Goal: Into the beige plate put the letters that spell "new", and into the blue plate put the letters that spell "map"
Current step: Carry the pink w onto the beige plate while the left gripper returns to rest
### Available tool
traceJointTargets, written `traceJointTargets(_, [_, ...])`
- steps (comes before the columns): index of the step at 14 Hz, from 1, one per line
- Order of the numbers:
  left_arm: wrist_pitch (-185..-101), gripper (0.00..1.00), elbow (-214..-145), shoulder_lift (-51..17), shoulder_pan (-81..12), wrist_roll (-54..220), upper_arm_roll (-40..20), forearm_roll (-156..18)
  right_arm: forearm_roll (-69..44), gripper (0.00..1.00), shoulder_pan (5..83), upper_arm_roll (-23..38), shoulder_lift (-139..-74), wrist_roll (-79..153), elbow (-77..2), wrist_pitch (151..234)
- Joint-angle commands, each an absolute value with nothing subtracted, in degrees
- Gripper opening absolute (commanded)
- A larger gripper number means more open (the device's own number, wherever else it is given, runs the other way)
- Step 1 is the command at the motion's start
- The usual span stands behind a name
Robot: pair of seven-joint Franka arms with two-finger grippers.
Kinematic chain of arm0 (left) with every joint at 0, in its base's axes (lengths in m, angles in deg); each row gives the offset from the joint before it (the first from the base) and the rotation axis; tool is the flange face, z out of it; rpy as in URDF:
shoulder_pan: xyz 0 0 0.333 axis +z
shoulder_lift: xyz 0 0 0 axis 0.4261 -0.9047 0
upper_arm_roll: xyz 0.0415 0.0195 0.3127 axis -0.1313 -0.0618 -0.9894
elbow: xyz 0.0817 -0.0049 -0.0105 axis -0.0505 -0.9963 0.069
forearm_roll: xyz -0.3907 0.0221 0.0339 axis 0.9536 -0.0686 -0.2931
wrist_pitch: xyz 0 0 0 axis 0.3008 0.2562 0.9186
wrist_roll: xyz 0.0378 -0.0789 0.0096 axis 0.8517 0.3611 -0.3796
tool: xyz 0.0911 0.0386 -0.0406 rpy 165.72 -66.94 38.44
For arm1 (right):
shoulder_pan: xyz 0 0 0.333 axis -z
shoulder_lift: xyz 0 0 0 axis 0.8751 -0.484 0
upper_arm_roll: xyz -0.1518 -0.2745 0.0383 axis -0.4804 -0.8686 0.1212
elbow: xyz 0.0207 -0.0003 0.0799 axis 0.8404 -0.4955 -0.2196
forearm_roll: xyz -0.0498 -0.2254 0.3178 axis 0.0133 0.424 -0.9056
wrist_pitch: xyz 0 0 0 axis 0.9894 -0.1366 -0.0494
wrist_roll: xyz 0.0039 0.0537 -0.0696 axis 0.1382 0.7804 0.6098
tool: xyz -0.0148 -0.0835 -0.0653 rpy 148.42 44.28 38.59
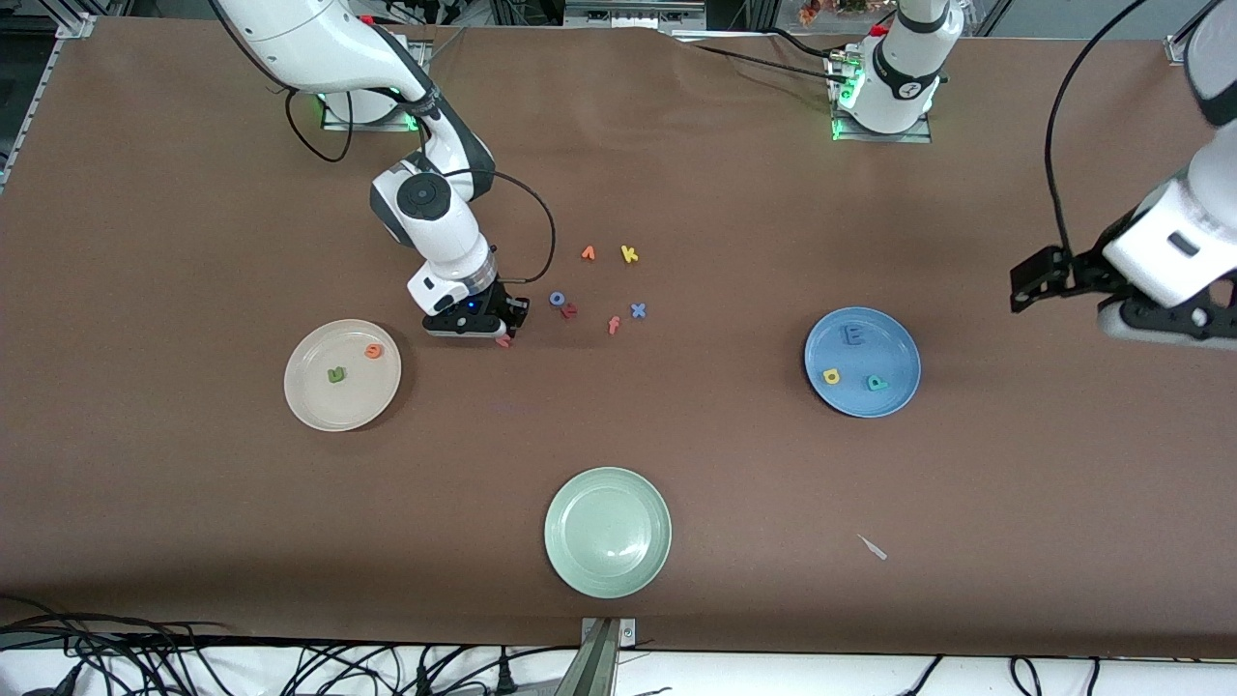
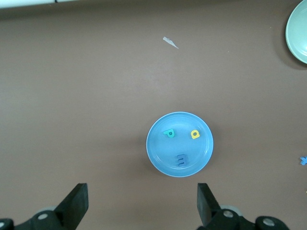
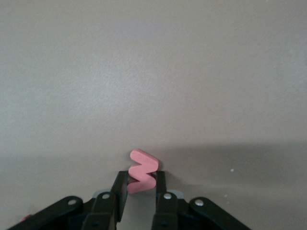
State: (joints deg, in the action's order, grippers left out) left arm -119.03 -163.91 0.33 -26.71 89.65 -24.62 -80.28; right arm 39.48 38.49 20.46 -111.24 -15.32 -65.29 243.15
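Brown desk, low clutter. Right hand (image 3: 141, 188) pinching the pink w (image 3: 142, 170) at desk level beside the beige plate (image 1: 319, 411); grip looks off-centre, probably. Lift straight, release low over n (image 1: 336, 374) and e (image 1: 373, 351). Left hand (image 2: 141, 201) spread, moving high up near the blue plate (image 2: 158, 158).

White rounded arm shells with dark grey joint bands. Black two-finger grippers, right gripper (image 1: 501, 332) lit by a blue light. Black cables looping alongside. Green lights glowing at both bases.
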Motion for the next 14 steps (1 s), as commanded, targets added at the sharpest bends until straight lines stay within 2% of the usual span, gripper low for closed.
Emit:
traceJointTargets(1, [-119.52,1.0,-169.2,4.82,-31.37,89.54,-28.55,-79.19,41.1,0.08,38.11,18.33,-109.07,-12.59,-64.57,240.2])
traceJointTargets(4, [-120.31,1.0,-172.8,7.19,-31.38,89.54,-28.38,-79.1,41.1,0.09,38.46,15.43,-103.36,-3.47,-62.47,228.09])
traceJointTargets(7, [-120.23,1.0,-176.67,9.21,-27.87,91.03,-28.03,-73.75,40.31,0.09,38.64,9.11,-98.43,11.81,-62.99,221.73])
traceJointTargets(11, [-119.88,1.0,-177.03,9.66,-25.4,92.53,-25.48,-74.62,39.87,0.09,38.73,1.81,-95.0,23.97,-67.9,222.59])
traceJointTargets(14, [-119.79,1.0,-176.94,9.66,-24.87,92.53,-24.87,-75.75,38.46,0.09,38.73,0.48,-94.37,25.13,-75.1,231.96])
